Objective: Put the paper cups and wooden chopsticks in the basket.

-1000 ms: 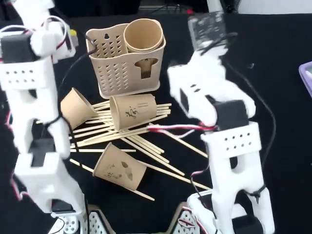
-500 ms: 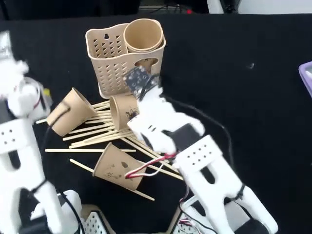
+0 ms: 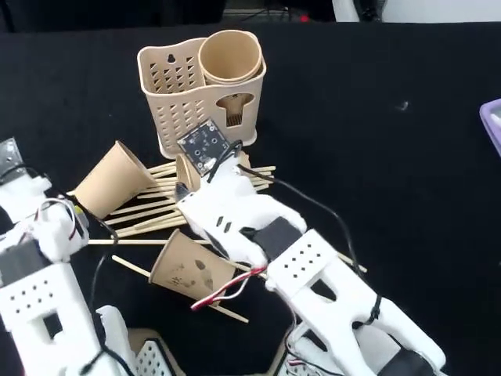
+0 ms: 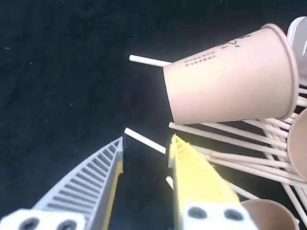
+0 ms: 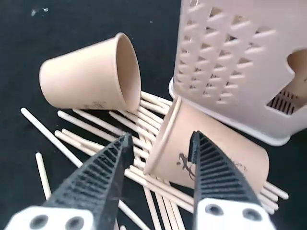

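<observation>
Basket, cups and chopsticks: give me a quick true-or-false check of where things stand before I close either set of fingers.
1. The basket stands upright with paper cups nested in one compartment. True.
2. The right gripper is shut on a cup. False: its fingers are open, above a cup that lies on its side by the basket.
3. All the chopsticks are in the basket. False: they lie scattered on the table, some under the loose cups.
4. The left gripper is open, and in its wrist view a chopstick end shows between its fingers. True.
</observation>
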You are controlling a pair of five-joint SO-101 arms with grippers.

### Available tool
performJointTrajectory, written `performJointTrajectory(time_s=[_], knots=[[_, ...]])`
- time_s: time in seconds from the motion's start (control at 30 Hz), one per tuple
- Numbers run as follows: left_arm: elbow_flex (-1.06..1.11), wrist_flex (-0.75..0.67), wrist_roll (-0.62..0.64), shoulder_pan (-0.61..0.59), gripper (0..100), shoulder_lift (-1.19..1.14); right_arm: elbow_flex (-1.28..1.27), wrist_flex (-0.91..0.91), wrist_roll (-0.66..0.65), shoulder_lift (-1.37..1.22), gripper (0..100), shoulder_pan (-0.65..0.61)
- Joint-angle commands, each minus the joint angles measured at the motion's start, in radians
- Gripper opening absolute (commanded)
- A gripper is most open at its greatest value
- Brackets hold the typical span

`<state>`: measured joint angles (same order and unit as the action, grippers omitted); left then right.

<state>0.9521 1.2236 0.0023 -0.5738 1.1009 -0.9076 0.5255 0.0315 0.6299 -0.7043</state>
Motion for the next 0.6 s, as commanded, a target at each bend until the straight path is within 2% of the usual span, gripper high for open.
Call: performJointTrajectory(time_s=[0.0,0.1,0.27,0.43,0.57], knots=[[0.021,-0.006,0.009,-0.008,16,0.072,0.061,-0.066,0.012,-0.091,21.1,-0.009],[0.044,-0.005,0.006,-0.008,16,0.1,0.153,-0.04,0.014,-0.242,25.6,-0.008],[0.053,-0.005,0.006,-0.008,16,0.106,0.303,0.026,0.014,-0.41,25.1,-0.008],[0.053,-0.005,0.006,-0.008,16,0.107,0.314,0.029,0.014,-0.45,25.1,0.012],[0.053,0.0,0.005,-0.008,16,0.114,0.3,0.057,0.012,-0.45,24.2,0.084]])
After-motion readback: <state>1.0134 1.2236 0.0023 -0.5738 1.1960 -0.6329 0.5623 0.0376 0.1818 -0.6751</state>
